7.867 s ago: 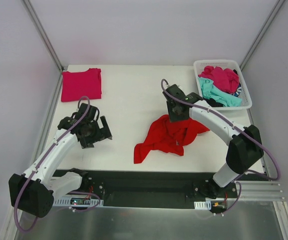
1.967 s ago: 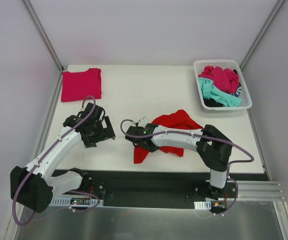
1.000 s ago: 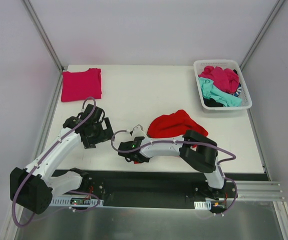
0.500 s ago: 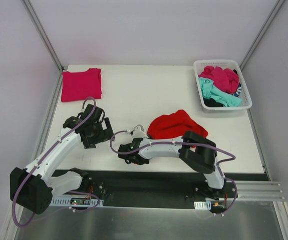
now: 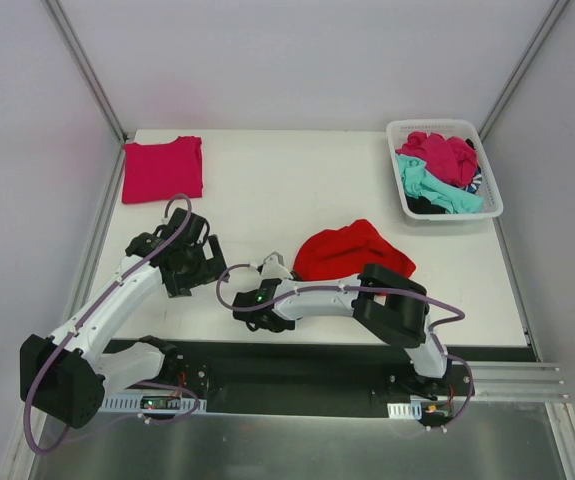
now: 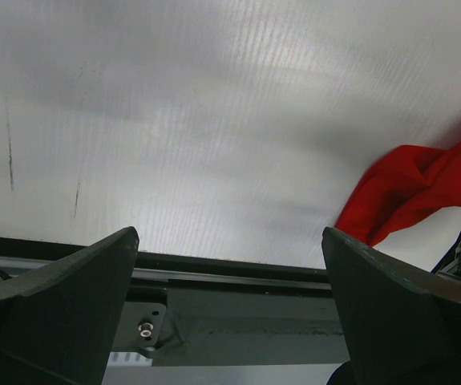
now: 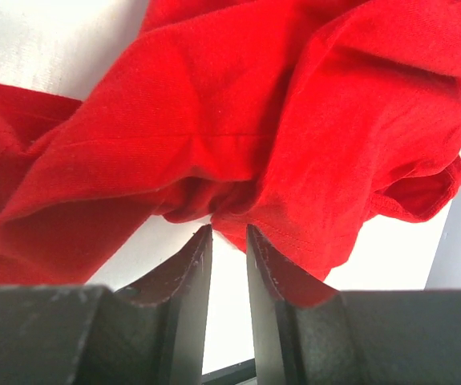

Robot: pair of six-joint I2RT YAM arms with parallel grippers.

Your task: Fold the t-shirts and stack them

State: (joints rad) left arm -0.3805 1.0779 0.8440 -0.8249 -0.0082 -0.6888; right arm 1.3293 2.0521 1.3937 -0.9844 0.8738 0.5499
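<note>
A large bright red t-shirt (image 5: 352, 250) lies bunched in a mound near the table's front middle. My right gripper (image 5: 258, 302) is low by the near edge, left of the mound. In the right wrist view its narrow jaws (image 7: 228, 230) are still part open at the edge of the red t-shirt (image 7: 238, 120). My left gripper (image 5: 205, 266) hovers wide open to the left, nothing between its fingers (image 6: 70, 321); a corner of the red t-shirt (image 6: 410, 192) shows at its right. A folded magenta-pink t-shirt (image 5: 162, 168) lies at the far left.
A white lattice basket (image 5: 435, 123) stands at the far right corner with magenta (image 5: 439, 152), teal (image 5: 432, 188) and dark (image 5: 425, 205) t-shirts heaped inside. The table's near edge and black rail (image 6: 238, 321) run right under the left gripper. Grey walls enclose the table.
Two seconds ago the red t-shirt lay with a corner near the front edge; now it lies much the same, partly hidden by the right arm. Over the last second the right gripper crept slightly left. The left arm barely moved.
</note>
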